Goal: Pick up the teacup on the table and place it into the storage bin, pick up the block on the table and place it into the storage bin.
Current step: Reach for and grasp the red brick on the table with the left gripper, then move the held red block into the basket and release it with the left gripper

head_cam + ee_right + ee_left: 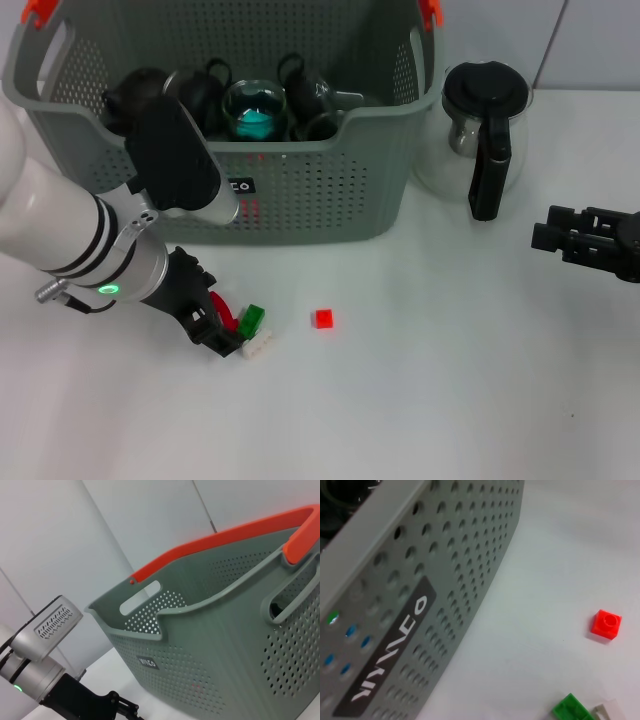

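The green block (pixel 252 319) lies on the white table (pixel 450 400), in front of the storage bin (pixel 320 205) and well clear of its front wall. It touches a small white block (pixel 260 346) on its near side; a curved red piece (pixel 224 310) sits just beside it, against the left gripper (pixel 222 335). That gripper is down at table level right at these pieces, its black fingers (pixel 205 330) close to the green block; they are spread wide, not closed on anything. A separate red block (pixel 322 319) rests alone a little to the right, with bare table all around it.

The bin stands at the back, its perforated front wall carrying a black label (pixel 238 187). Inside are several dark teacups (pixel 200 95) and a glass cup with teal contents (pixel 255 112); no teacup stands on the table. An orange carrying handle joins the rim at its corners.

To the right of the bin, just beside its corner, stands a glass coffee pot (pixel 480 135) with a black handle. The right gripper (pixel 548 232) hovers at the right edge, well apart from the blocks, fingers partly open. Wide open table lies between it and the red block.
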Controlling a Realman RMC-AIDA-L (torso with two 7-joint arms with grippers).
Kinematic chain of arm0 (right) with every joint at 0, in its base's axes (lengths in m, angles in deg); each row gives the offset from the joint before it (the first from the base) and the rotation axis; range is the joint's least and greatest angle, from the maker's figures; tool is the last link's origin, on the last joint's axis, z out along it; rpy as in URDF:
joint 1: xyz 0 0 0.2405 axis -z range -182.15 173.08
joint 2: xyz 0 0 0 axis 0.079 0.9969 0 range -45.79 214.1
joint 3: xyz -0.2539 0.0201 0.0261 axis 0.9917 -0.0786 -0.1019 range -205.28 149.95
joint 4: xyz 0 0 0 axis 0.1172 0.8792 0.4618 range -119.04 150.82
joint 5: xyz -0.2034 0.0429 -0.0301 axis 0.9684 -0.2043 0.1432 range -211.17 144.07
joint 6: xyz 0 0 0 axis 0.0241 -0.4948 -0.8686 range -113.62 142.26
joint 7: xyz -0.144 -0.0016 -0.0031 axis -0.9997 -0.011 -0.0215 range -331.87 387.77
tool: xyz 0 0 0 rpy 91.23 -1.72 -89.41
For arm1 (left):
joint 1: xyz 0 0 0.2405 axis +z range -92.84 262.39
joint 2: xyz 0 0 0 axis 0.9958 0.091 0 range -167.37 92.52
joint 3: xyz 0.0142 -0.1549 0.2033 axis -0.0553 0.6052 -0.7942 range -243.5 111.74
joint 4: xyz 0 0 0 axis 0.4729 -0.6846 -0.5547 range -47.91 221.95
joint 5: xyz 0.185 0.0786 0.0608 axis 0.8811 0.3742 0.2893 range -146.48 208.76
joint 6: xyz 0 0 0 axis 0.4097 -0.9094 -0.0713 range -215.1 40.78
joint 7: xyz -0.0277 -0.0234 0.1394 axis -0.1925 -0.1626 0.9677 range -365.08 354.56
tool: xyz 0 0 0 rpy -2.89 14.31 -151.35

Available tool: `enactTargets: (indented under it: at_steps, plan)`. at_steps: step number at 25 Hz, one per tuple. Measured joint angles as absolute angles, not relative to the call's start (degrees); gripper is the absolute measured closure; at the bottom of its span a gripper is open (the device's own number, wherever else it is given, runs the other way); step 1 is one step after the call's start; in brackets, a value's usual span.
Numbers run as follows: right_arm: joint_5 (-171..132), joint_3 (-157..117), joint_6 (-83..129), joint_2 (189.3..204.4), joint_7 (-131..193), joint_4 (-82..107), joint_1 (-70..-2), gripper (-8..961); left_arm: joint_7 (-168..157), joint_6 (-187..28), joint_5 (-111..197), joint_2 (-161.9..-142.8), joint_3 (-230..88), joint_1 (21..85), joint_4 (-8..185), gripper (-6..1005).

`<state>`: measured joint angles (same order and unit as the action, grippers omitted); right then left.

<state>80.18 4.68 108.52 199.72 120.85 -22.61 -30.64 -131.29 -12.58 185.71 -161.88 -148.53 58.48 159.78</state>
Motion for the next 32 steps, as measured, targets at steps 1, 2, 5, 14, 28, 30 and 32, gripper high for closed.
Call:
enactTargets:
  at_steps: [1, 2, 5, 14, 28, 30, 32]
  plan:
    - [80.18, 4.68, 108.53, 199.73, 120.85, -22.61, -30.64, 347, -131.42, -12.61, 185.72, -161.88, -148.66, 58.46, 159.78, 157]
    - [80.18, 4.68, 108.53, 199.73, 120.85, -22.61, -30.64, 347, -131.66, -12.63, 185.73, -161.88, -148.85, 58.39, 159.78, 158]
    - [80.18, 4.68, 108.53, 199.73, 120.85, -22.61, -30.63, 347, -131.99, -12.7, 185.97, -161.88, -149.11, 58.25, 159.78, 162]
    - [80.18, 4.68, 108.54, 199.73, 120.85, -22.61, -30.27, 347, -134.24, -12.85, 188.14, -161.88, -149.91, 57.7, 159.02, 175]
    - [80.18, 4.61, 108.55, 199.73, 120.81, -22.61, -30.21, 347, -133.93, -7.04, 185.17, -161.76, -146.59, 58.67, 166.86, 365]
    - [80.18, 4.59, 108.55, 199.73, 120.83, -22.61, -30.31, 347, -131.94, -2.4, 181.52, -161.7, -142.68, 59.13, 171.4, 365]
    - [80.18, 4.59, 108.54, 199.73, 120.83, -22.61, -30.4, 347, -129.36, 2.76, 177.04, -161.63, -136.9, 59.0, 175.08, 365]
